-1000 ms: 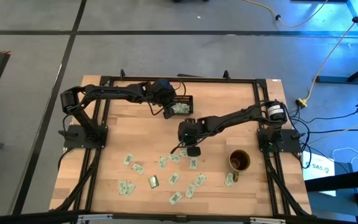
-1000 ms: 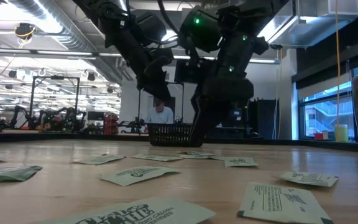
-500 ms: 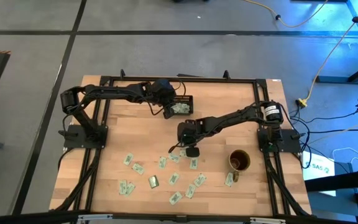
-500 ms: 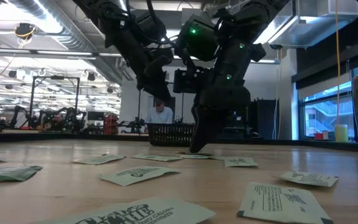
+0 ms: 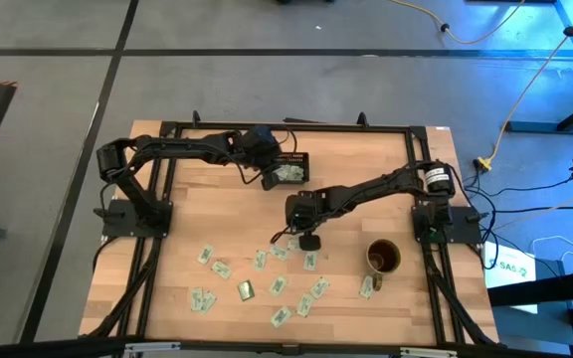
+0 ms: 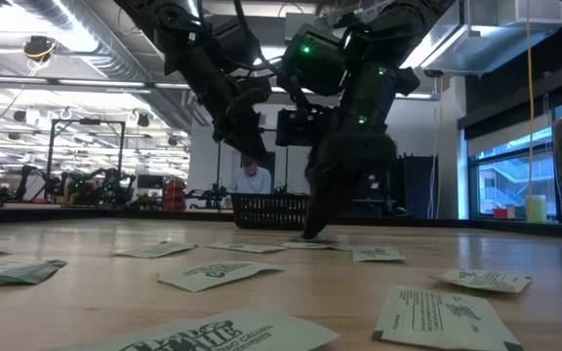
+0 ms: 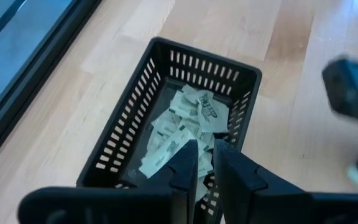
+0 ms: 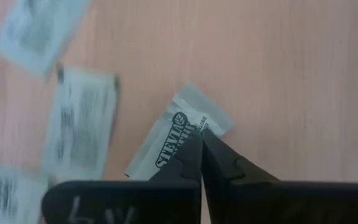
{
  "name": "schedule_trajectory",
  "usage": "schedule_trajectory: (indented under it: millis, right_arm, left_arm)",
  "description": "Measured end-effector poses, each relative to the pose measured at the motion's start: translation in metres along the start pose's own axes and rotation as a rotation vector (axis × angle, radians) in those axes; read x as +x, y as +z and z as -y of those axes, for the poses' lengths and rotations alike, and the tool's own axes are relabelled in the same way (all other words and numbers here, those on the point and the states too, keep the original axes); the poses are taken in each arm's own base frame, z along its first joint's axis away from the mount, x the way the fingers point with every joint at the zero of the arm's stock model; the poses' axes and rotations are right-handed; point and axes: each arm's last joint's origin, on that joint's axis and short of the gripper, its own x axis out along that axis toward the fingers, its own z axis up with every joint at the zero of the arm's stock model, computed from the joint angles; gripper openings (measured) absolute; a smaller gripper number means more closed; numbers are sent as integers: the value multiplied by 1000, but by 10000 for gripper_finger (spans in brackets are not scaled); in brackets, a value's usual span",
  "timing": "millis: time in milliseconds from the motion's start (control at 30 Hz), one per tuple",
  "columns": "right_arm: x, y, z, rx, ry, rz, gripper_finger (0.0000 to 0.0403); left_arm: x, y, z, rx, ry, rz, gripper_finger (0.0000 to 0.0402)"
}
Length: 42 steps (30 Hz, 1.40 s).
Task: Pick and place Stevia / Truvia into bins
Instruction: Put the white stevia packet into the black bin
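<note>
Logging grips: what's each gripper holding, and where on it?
Right gripper pinches a Stevia packet at its long edge. Left gripper, over the bin, holds nothing.

Pale green-and-white Stevia packets (image 5: 248,289) lie flat, scattered over the table's near half; more fill the black slatted bin (image 7: 141,94).

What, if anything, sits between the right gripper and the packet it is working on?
Nothing visible. The right gripper has its fingers closed together, tips right at the Stevia packet lying flat on the table; neighbouring packets lie off to one side.
</note>
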Motion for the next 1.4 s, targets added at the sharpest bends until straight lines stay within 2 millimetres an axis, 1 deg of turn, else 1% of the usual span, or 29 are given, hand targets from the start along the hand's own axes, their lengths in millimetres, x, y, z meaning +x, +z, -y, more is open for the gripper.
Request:
schedule_trajectory:
  millis: [100, 233, 333, 433, 500, 633, 733, 867, 967, 1133, 1267, 1400]
  right_arm:
    - [-16, 1, 9, 23, -10, 16, 2]
    - [-50, 9, 23, 56, -34, 113, 2]
    - [-72, 12, 35, 90, -59, 172, 1]
    - [-96, 18, 51, 149, -116, 247, 1]
    - [-106, 18, 63, 180, -142, 266, 1]
    - [-125, 29, 83, 245, -175, 338, 1]
    - [-133, 37, 95, 248, -193, 371, 1]
    - [-132, 37, 110, 266, -221, 391, 0]
    - [-125, 35, 119, 289, -231, 371, 0]
    - [-97, 32, 129, 258, -237, 304, 0]
    - [-70, 27, 137, 262, -232, 242, 0]
    - [-53, 23, 145, 278, -243, 214, 4]
  left_arm:
    - [-2, -2, 0, 0, 0, -18, 43]
    - [-10, -1, 2, 5, -4, -21, 42]
    - [-20, -1, 3, 5, -6, -23, 42]
    - [-35, -1, 5, 23, -9, -31, 39]
    - [-45, -2, 8, 32, -15, -43, 38]
    - [-66, -9, 14, 51, -42, -94, 40]
    - [-79, -17, 17, 49, -50, -162, 40]
    - [-91, -28, 22, 11, -52, -260, 36]
    - [-94, -36, 27, -16, -51, -345, 36]
    - [-95, -49, 37, -3, -52, -491, 37]
    - [-93, -56, 48, 8, -65, -515, 34]
    - [-88, -63, 58, 32, -79, -518, 34]
